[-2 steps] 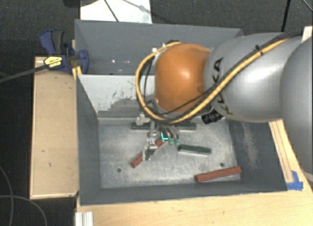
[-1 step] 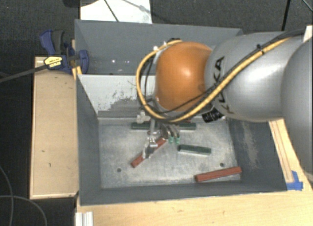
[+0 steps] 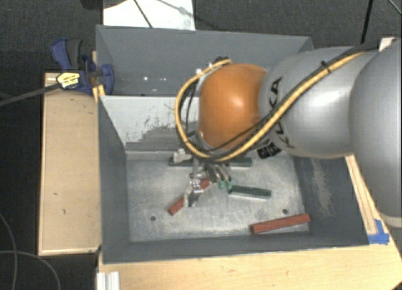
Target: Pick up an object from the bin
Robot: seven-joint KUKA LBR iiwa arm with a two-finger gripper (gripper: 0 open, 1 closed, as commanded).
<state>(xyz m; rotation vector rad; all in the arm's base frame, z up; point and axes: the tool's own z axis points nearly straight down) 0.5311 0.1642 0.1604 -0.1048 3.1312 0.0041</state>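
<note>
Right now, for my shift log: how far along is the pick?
Done: the end effector is low over the bin floor, between a small red-brown piece and a green stick. In hand: nothing visibly gripped. Left: grasping and lifting; the long red-brown bar lies apart.

We see a dark surface (image 3: 38,19) all around, with a white sheet (image 3: 166,3) lying at the top. A black cable (image 3: 25,95) crosses it at left.

Matt scratched grey metal bin (image 3: 146,185), glossy smooth orange cover (image 3: 229,110), matt reddish stick (image 3: 281,223)
</note>
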